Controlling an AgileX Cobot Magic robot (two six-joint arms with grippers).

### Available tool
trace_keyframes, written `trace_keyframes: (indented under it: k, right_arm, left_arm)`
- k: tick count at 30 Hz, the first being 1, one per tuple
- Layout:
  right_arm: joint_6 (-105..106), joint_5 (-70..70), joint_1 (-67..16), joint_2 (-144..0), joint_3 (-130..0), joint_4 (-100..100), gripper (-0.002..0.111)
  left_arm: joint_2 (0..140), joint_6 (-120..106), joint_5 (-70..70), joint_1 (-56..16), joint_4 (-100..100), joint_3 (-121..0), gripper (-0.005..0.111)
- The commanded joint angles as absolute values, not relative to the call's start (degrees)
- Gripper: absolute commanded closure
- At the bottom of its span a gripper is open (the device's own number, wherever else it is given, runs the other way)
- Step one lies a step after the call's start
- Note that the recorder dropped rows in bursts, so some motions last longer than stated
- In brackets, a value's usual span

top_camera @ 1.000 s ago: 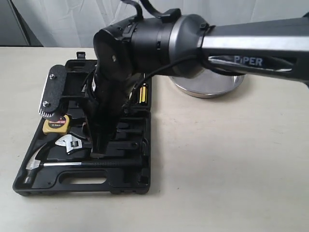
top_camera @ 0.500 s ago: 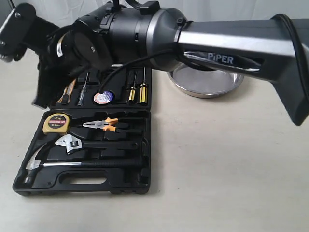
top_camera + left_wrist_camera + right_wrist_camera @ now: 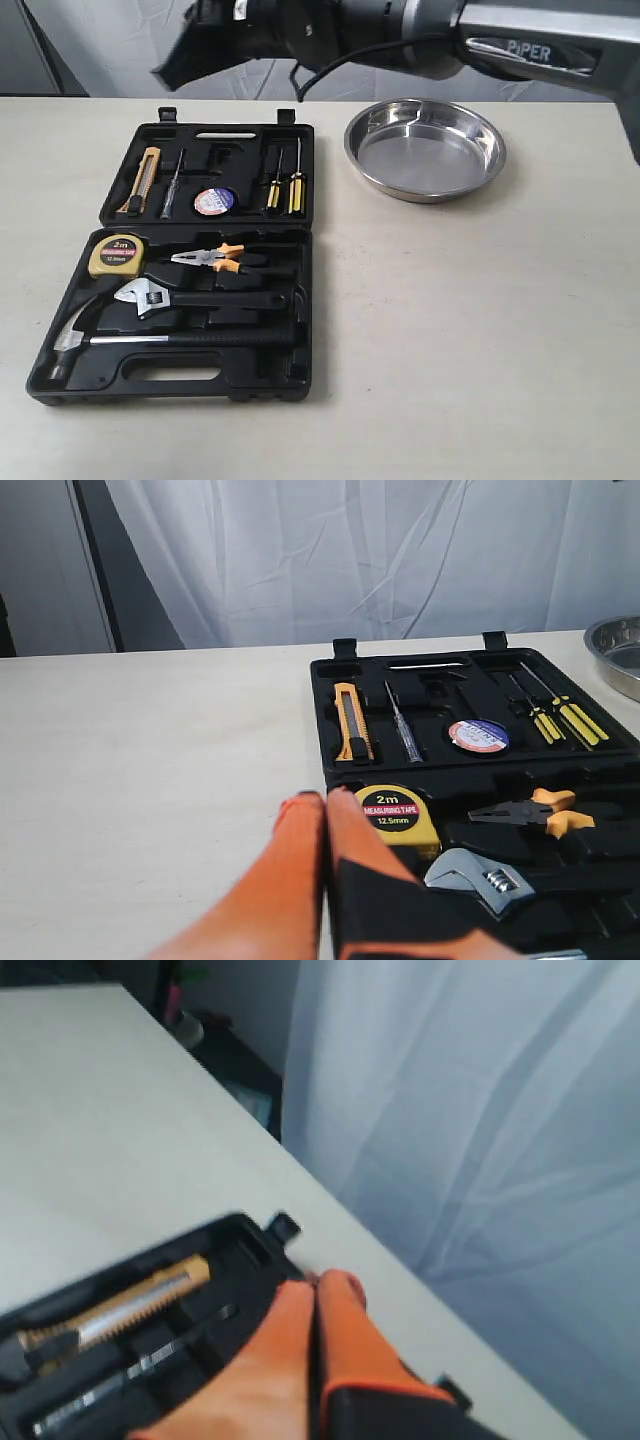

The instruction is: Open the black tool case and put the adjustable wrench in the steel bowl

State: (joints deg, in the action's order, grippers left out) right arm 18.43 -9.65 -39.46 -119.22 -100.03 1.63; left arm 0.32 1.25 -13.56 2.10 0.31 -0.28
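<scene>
The black tool case (image 3: 300,372) lies open and flat on the table. In its near half the adjustable wrench (image 3: 190,297) sits in its slot, silver head to the left, between the orange-handled pliers (image 3: 212,258) and the hammer (image 3: 150,340). Back right stands the empty steel bowl (image 3: 425,160). My right gripper (image 3: 172,68) hangs high over the case's back left corner; in the right wrist view it (image 3: 320,1280) is shut and empty above the lid's edge (image 3: 230,1250). My left gripper (image 3: 322,800) is shut and empty, held above the table in front of the case.
The lid half holds a utility knife (image 3: 140,180), screwdrivers (image 3: 285,185) and a tape roll (image 3: 213,200). The right arm (image 3: 540,40) spans the top of the exterior view above the bowl. A white curtain (image 3: 350,560) hangs behind the table.
The right arm has risen from low over the case's near half and swung up to the back, uncovering the whole case and the bowl. The tools have not moved.
</scene>
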Motion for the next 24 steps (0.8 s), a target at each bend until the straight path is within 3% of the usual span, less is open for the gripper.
trace_keyframes:
  k: [1,13,18,24]
  right_arm:
    - [14.94,-27.02,-35.96,-118.58,-101.96,0.00,0.109]
    - [13.54,-69.96,-38.62,-118.45,-103.11,-4.03,0.109]
    - [24.96,-69.96,-44.41,-118.45,-103.11,11.94,0.109]
    - [28.50,-69.96,-51.70,-118.57,-103.11,14.88,0.109]
  left_arm:
    - [0.00,1.21,-13.62,2.24,0.34,0.00,0.107]
    - [0.00,1.11,-13.62,2.24,0.34,0.00,0.107]
    - [0.00,1.11,-13.62,2.24,0.34,0.00,0.107]
    - [0.00,1.11,-13.62,2.24,0.34,0.00,0.107]
